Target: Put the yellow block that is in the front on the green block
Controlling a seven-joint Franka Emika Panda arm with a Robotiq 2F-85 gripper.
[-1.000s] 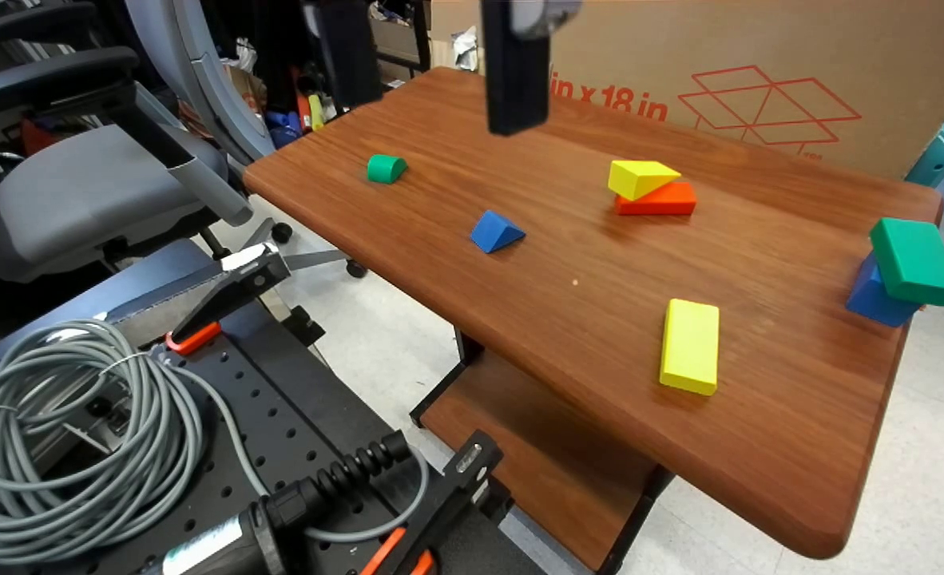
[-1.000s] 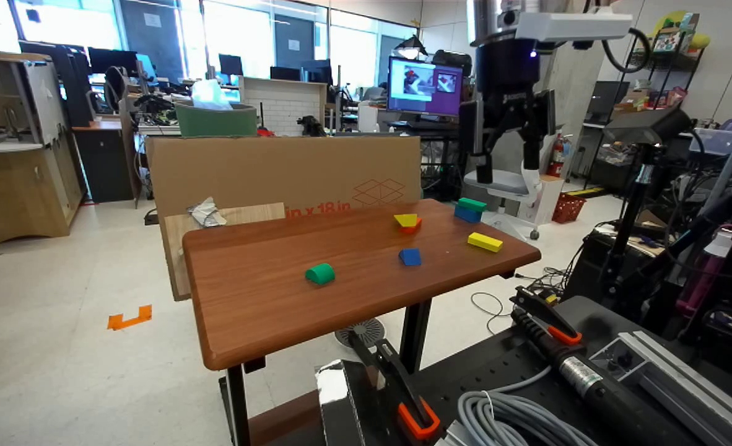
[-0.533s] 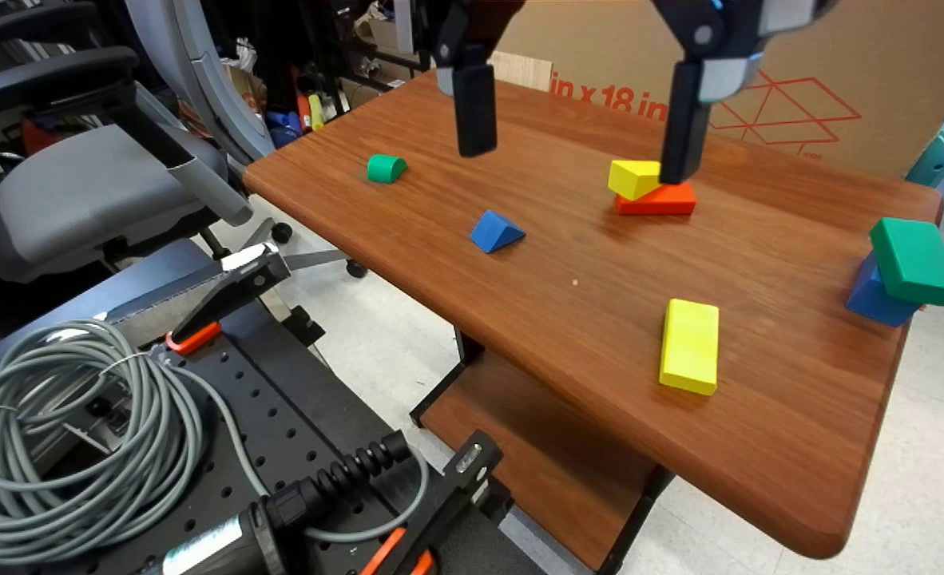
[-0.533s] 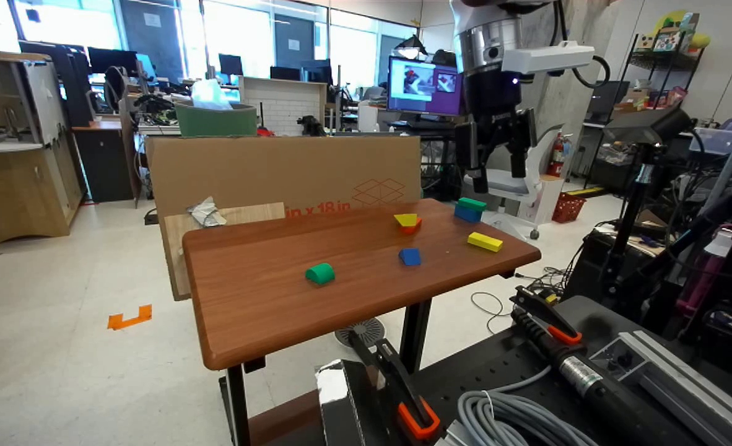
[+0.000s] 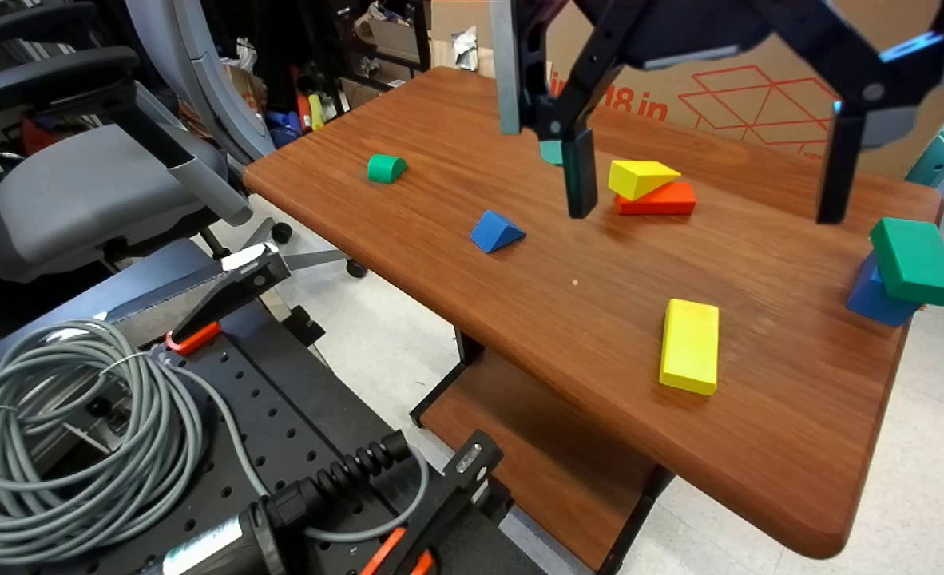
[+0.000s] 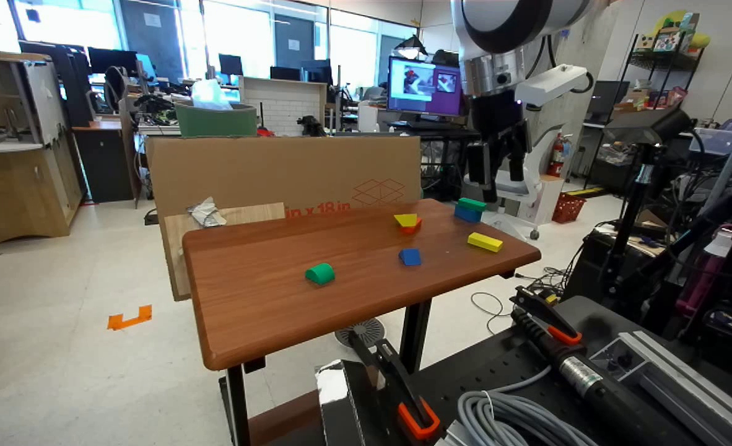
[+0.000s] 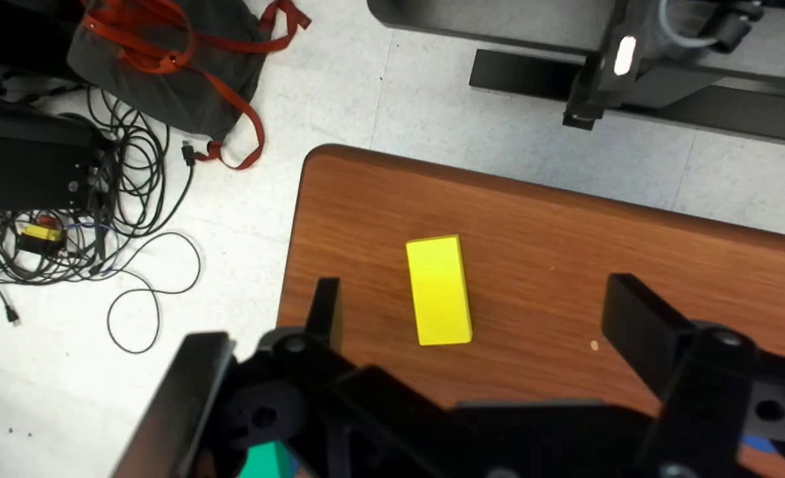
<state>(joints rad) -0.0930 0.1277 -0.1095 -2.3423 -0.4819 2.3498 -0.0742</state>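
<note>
Taken left to right in an exterior view, a small green half-round block lies on the brown wood-grain table well to the left of the black two-finger gripper, and a blue triangular prism lies nearer on that side; neither seems to bear on the task. The gripper hangs above the table with its fingers spread wide, gripping nothing, presumably so that they can pass down either side of a block. Seen through its gap, a yellow wedge appears to rest on a red-orange block, a pair the task does not ask for. Below the gap lies the plain yellow rectangular block, broad face up on the table, not yet touched; whether it is wood or plastic I cannot tell. The wrist view suggests why the gripper is turned this way: the block's long sides face the two fingers, though it shows closer to one than the other, so a small shift before coming down is probably needed. Low and to the right of the gripper, the chunky teal-green square block sits on a blue block, jutting past it; on that raised, overhanging seat the yellow one would likely do best released over the supported part, lest it tip.
</note>
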